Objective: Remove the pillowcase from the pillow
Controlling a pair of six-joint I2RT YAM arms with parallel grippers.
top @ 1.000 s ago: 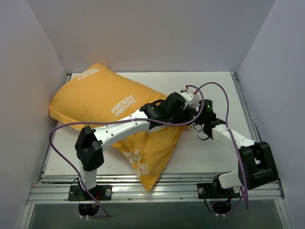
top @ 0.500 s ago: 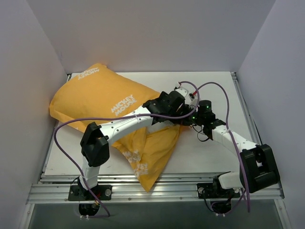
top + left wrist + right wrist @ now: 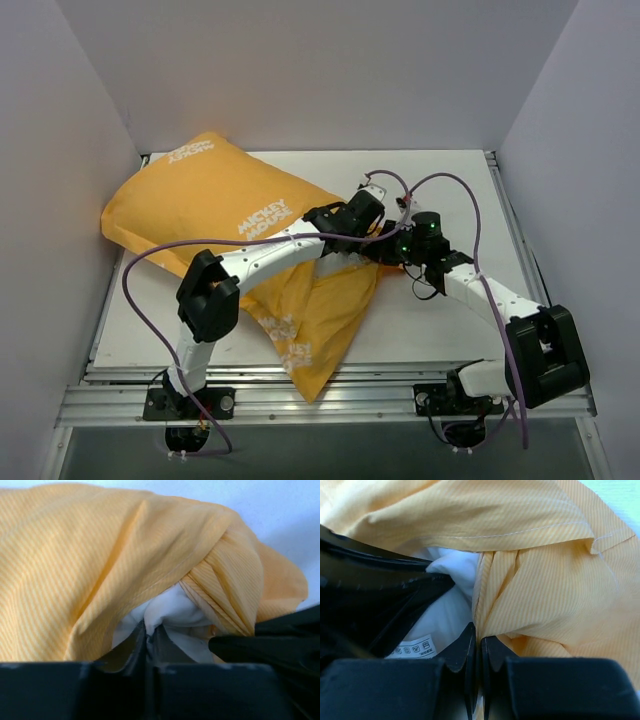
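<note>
I see the orange-yellow pillowcase (image 3: 210, 205) lying across the far left corner of the bench (image 3: 450, 180), with one loose flap trailing to the near edge. Its open mouth sits near the bench's middle, where both arms meet. My left gripper (image 3: 149, 631) has its fingers nearly together, pinching a fold of the white pillow (image 3: 172, 605) that shows inside the mouth. My right gripper (image 3: 478, 641) is clamped tight on the pillowcase's edge just beside it.
</note>
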